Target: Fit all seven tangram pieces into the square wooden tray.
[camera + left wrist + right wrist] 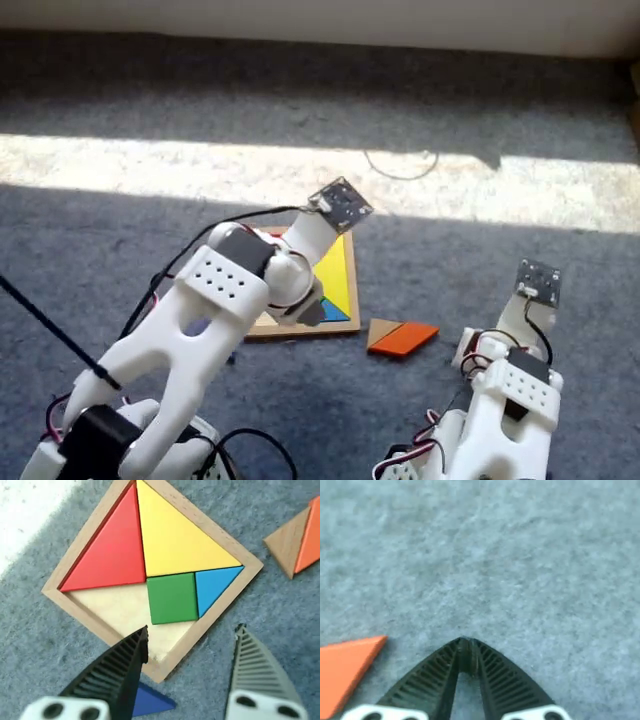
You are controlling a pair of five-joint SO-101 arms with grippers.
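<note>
The square wooden tray [225, 598] lies on grey carpet and holds a red triangle [112, 550], a yellow triangle [175, 540], a green square [172, 598] and a light blue triangle [212, 587]. Part of its floor [115, 610] is bare. A dark blue triangle [147, 702] lies on the carpet just outside a tray corner. My left gripper [193, 629] hovers open and empty over the tray's edge near the green square. An orange piece [405, 338] and a wood-coloured triangle [383, 330] touch each other beside the tray [335, 328]. My right gripper [467, 642] is shut and empty above the carpet, close to the orange piece [345, 672].
In the high view, grey carpet surrounds the tray and a bright sunlit strip [300, 170] crosses behind it. A thin loop of cable [400, 165] lies in that strip. The left arm [220, 290] covers much of the tray.
</note>
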